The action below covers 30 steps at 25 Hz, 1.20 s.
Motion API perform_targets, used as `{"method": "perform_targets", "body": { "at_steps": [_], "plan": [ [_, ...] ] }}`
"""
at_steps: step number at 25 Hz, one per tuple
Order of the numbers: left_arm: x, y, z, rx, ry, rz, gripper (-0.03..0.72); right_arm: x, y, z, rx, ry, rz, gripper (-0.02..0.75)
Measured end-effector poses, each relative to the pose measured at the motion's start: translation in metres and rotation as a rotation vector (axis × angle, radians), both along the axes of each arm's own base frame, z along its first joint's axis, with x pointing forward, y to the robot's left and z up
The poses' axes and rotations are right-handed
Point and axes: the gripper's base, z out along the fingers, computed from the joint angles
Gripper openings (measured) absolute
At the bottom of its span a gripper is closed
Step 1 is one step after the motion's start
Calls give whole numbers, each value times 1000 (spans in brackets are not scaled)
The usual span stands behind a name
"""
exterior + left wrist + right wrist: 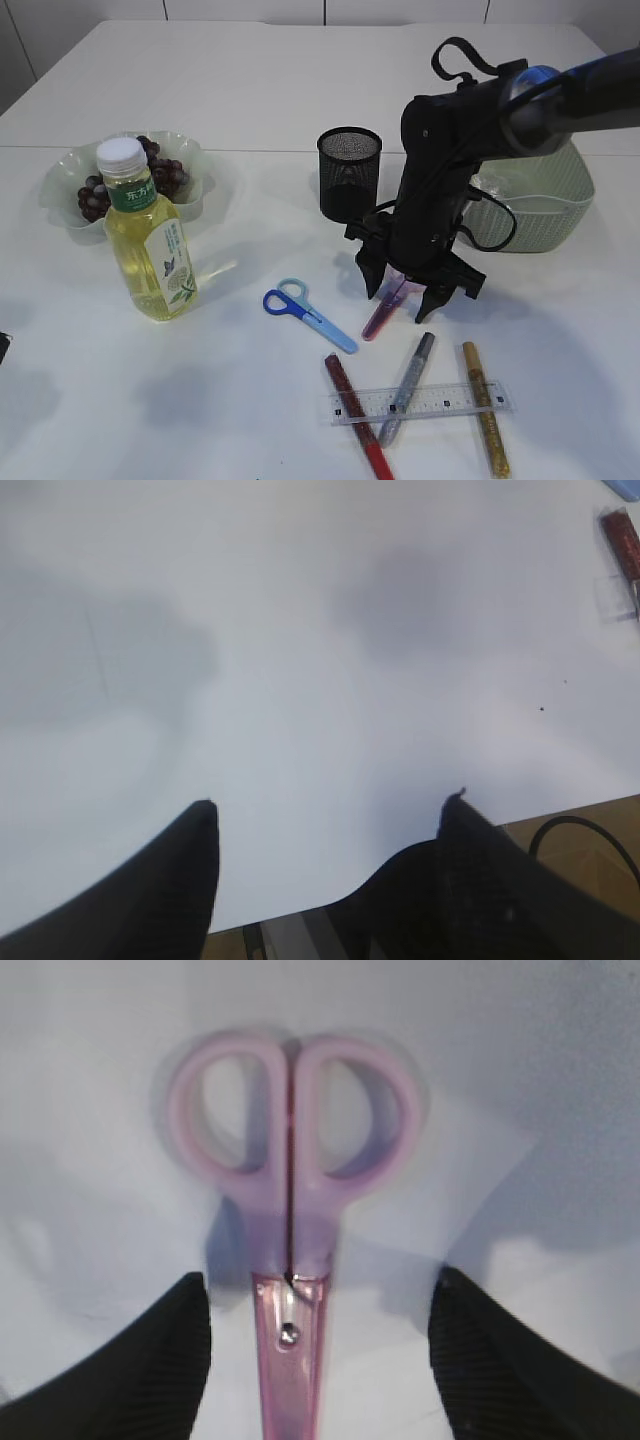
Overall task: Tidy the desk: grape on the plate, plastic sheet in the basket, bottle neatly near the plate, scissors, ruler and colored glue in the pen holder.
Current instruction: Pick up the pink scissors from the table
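My right gripper (400, 297) stands open just above the table, one finger on each side of the pink scissors (385, 308). In the right wrist view the scissors (292, 1210) lie shut in a pink sheath between the fingers (190, 1345), handles pointing away. Blue scissors (305, 310) lie to the left. A clear ruler (420, 402) rests across red (358, 415), silver (408, 385) and gold (485, 420) glue pens. Grapes (165, 175) sit on the plate (65, 170), with the bottle (148, 240) upright in front. My left gripper (330, 805) is open over bare table. The plastic sheet is hidden.
The black mesh pen holder (349, 170) stands just behind my right gripper. The green basket (545, 205) is at the right, partly behind the arm. The table's front edge (560, 815) runs under my left gripper; the red glue pen (622, 542) shows far off.
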Motion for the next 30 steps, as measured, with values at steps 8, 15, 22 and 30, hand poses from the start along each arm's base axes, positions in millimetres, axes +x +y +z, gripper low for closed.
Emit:
{"method": "perform_targets", "body": {
  "at_steps": [8,15,22,30],
  "plan": [
    [0,0,0,0,-2,0,496,1,0,-3,0,6,-22,531],
    [1,0,0,-2,-10,2,496,2,0,-3,-6,3,-22,412],
    [1,0,0,-2,-12,3,496,2,0,-4,-7,5,-22,225],
    [1,0,0,-2,-12,3,496,2,0,-4,-9,2,10,197]
  ]
}}
